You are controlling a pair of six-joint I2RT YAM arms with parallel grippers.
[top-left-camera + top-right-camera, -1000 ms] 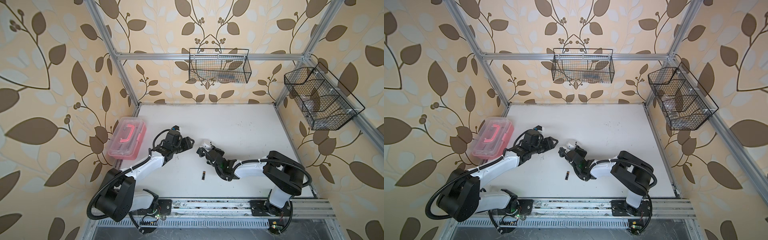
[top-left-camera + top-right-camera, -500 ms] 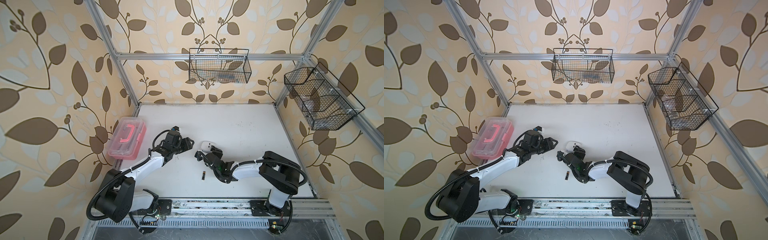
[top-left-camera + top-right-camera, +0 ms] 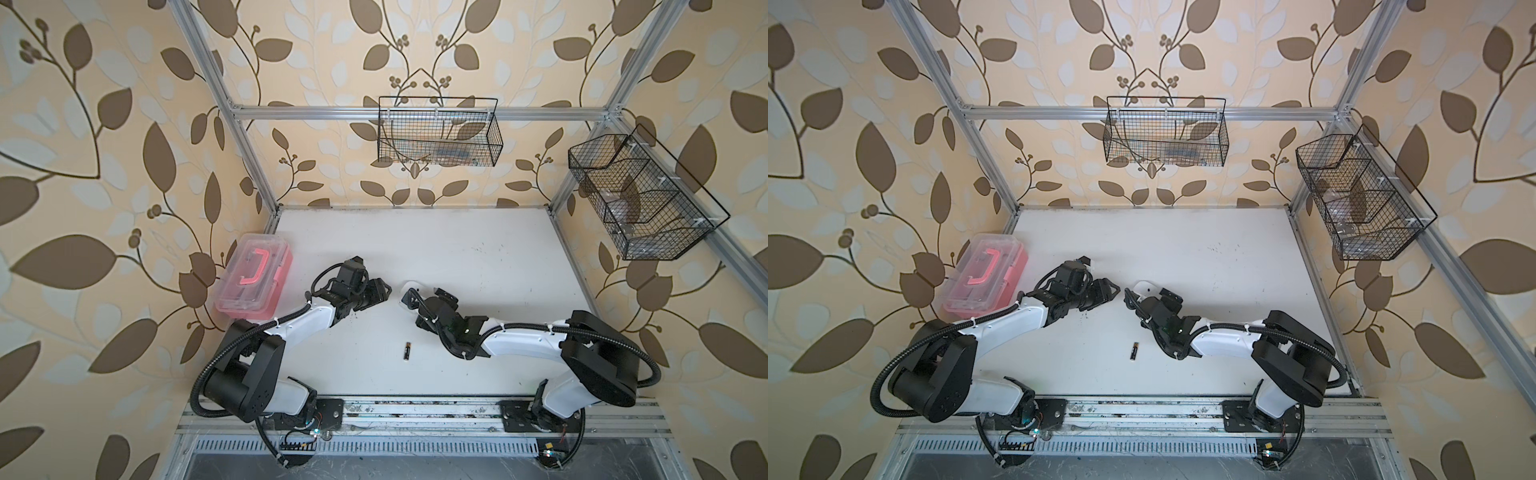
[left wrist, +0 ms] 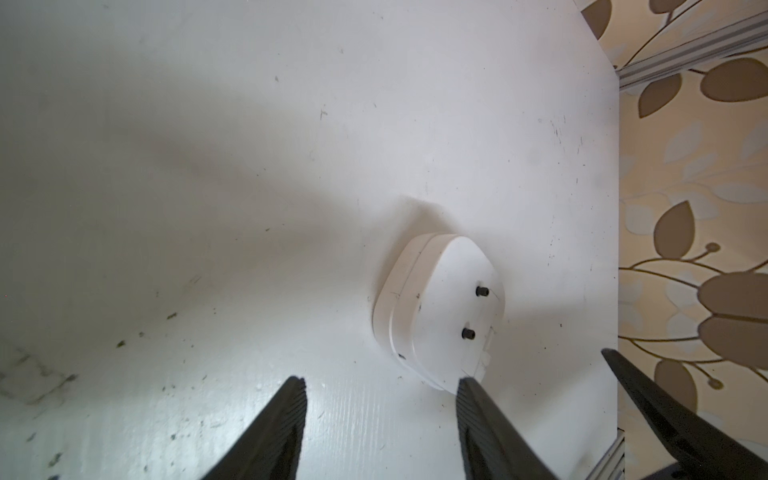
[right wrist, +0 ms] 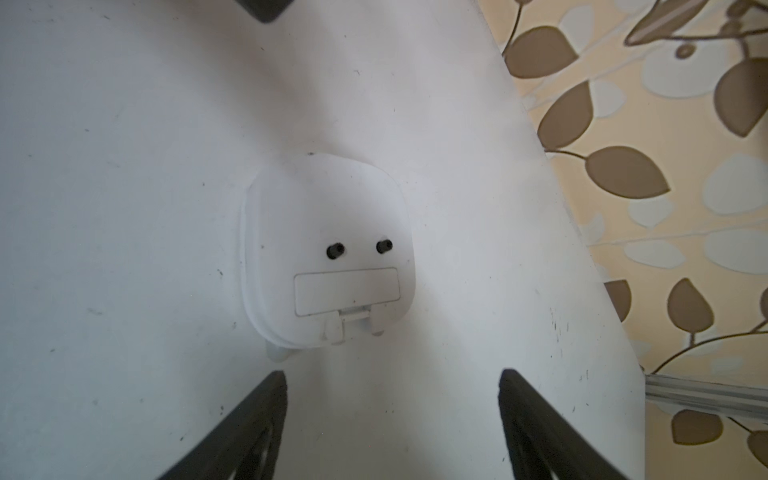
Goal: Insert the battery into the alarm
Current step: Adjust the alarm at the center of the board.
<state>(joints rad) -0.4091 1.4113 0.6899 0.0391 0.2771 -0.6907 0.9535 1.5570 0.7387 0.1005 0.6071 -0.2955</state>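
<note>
White alarm (image 5: pixel 328 257) just beyond right claw (image 5: pixel 391 373)

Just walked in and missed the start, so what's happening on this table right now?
The robot is meant to put the battery into the alarm, but nothing is held yet. The alarm lies back up on the table, its cover shut. The right gripper is open just short of it. The left gripper, open and empty, faces it from the other side. The battery lies alone, apart from both.
</note>
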